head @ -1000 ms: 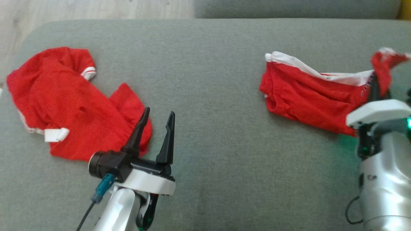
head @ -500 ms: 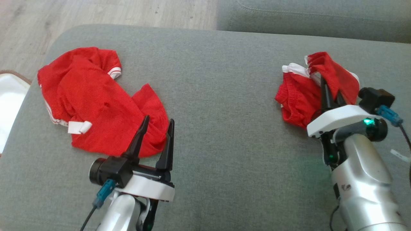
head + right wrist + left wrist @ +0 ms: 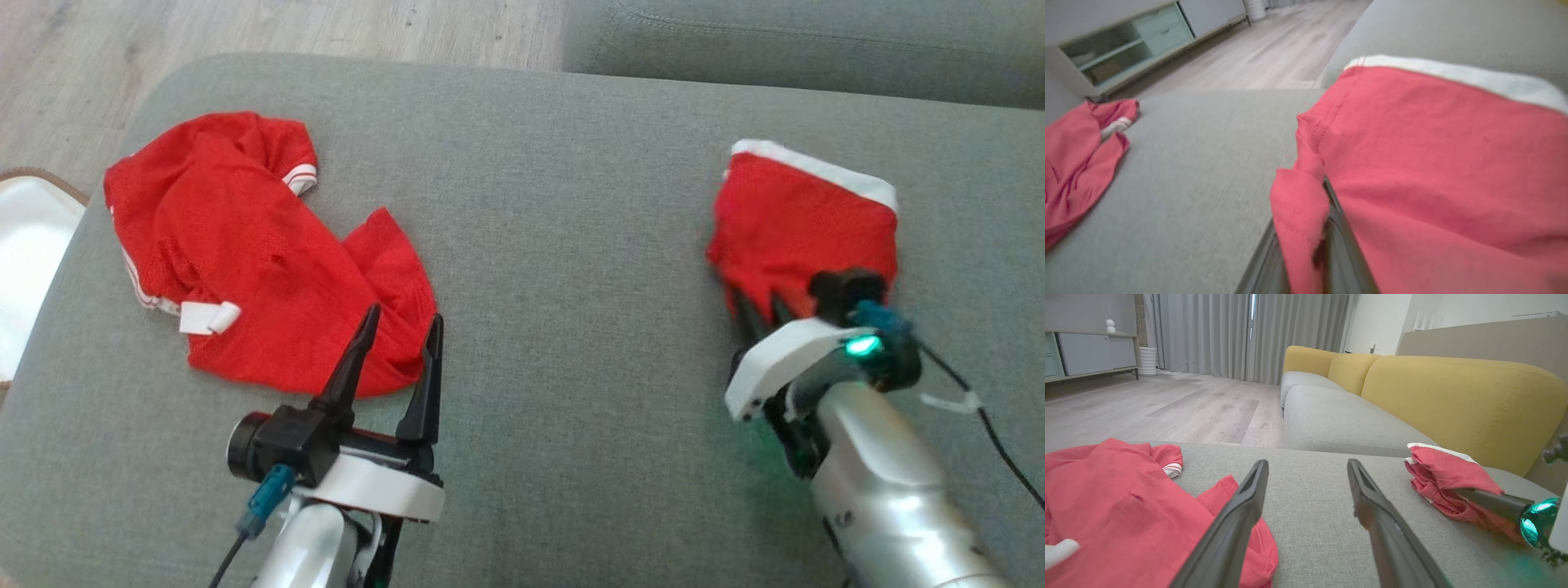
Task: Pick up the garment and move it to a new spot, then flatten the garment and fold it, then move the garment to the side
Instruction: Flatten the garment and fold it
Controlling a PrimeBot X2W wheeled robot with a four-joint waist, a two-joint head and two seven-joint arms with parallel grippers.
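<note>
Entry: garment (image 3: pixel 804 220), thin red cloth with a white band (image 3: pixel 816 167) along its far edge, gathered into a compact, roughly square bundle. It is being held at the right side of a grey upholstered cushion (image 3: pixel 571 245), on which it appears to be resting. Its near edge is being pinched by the right gripper (image 3: pixel 758 309). The jaws are being pressed almost fully together on a stitched hem fold, and in the right wrist view the red cloth is being draped over them. The bundle is lying straight ahead of those jaws, away from the robot, with its white band running crosswise from left to right on a slight slope. The left gripper (image 3: pixel 406 314) is being held well apart from it, jaws spread wide and gripping nothing. Its tips are being poised above the near lobe of a second red garment (image 3: pixel 245 261), which is crumpled, white-trimmed and sprawled over the cushion's left side. The right arm is judged much the nearer, so the coming carry is likely being led from that side. Cushion: coarse grey weave, rounded corners. Beyond it: pale wooden floor (image 3: pixel 286 33).
</note>
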